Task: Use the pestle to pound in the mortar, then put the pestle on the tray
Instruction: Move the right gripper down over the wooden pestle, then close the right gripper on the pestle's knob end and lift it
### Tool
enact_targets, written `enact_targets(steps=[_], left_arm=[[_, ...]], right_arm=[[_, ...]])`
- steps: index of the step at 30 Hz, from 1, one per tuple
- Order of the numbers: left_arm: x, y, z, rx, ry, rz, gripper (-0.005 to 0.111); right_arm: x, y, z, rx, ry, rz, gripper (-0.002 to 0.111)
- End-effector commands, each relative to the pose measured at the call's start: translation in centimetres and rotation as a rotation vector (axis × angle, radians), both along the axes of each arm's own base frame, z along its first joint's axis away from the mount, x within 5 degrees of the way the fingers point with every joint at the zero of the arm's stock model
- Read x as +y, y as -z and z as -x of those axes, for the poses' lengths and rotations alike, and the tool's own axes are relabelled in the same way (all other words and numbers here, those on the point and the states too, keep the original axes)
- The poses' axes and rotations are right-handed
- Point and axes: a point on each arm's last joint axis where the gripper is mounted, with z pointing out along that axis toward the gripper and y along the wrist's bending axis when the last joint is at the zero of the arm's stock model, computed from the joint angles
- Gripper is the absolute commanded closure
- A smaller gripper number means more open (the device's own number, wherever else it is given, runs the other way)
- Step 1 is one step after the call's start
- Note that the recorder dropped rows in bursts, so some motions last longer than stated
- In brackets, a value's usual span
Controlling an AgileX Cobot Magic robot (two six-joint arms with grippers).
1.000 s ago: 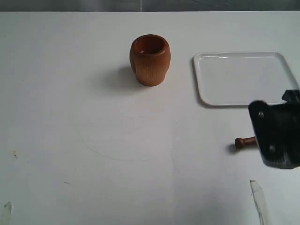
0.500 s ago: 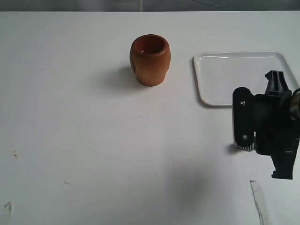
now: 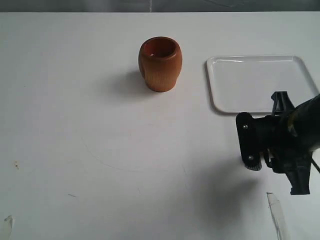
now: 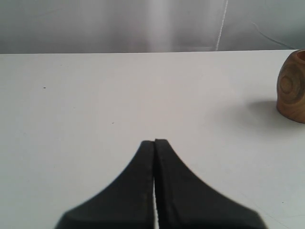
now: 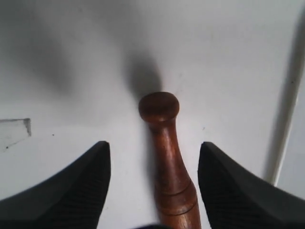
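Observation:
The reddish-brown mortar [image 3: 160,63] stands upright at the back middle of the table, and its side also shows in the left wrist view as the mortar [image 4: 291,86]. The white tray [image 3: 260,82] lies empty to its right. The dark-brown pestle [image 5: 167,162] lies flat on the table, knobbed end pointing away from the wrist. My right gripper [image 5: 153,145] is open, with one finger on each side of the pestle and neither touching it. In the exterior view the right arm [image 3: 277,142] covers the pestle, just in front of the tray. My left gripper [image 4: 155,142] is shut on nothing, high over bare table.
A clear strip of tape [image 3: 276,212] lies on the table in front of the right arm, also seen as the tape [image 5: 14,131]. The tray's rim [image 5: 285,119] runs close beside the pestle. Small marks dot the table's front left.
The right arm has moved left and come down over the pestle. The pestle's knob showed two seconds ago and is now hidden behind the gripper in the exterior view. Mortar and tray are unmoved.

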Motion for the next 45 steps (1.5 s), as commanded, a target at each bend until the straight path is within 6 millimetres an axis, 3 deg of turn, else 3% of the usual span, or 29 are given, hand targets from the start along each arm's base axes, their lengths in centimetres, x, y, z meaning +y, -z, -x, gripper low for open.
enact_targets(steps=[1, 7, 15, 20, 25, 33, 38, 45], left_arm=[[-0.1, 0.0, 0.0, -0.004, 0.006, 0.015, 0.107], [-0.1, 0.0, 0.0, -0.004, 0.006, 0.015, 0.107], [-0.1, 0.0, 0.0, -0.004, 0.006, 0.015, 0.107], [-0.1, 0.0, 0.0, -0.004, 0.006, 0.015, 0.107], [-0.1, 0.0, 0.0, -0.004, 0.006, 0.015, 0.107], [-0.1, 0.0, 0.0, -0.004, 0.006, 0.015, 0.107], [-0.1, 0.0, 0.0, -0.004, 0.006, 0.015, 0.107], [-0.1, 0.0, 0.0, -0.004, 0.006, 0.015, 0.107]], right_arm=[[0.1, 1.2, -0.4, 0.006, -0.027, 0.033, 0.057], [0.1, 2.3, -0.9, -0.002, -0.043, 0.078, 0.058], [0.2, 2.3, -1.7, -0.053, -0.052, 0.025, 0.076], [-0.8, 2.3, -2.3, -0.048, 0.016, 0.02, 0.076], [-0.5, 2.3, -2.5, -0.075, 0.005, -0.02, 0.077], [0.0, 3.3, -2.8, -0.064, 0.018, -0.056, 0.094], [0.7, 3.7, -3.2, -0.085, 0.07, -0.137, 0.088], [0.8, 3.6, -3.2, -0.078, 0.106, -0.151, 0.057]])
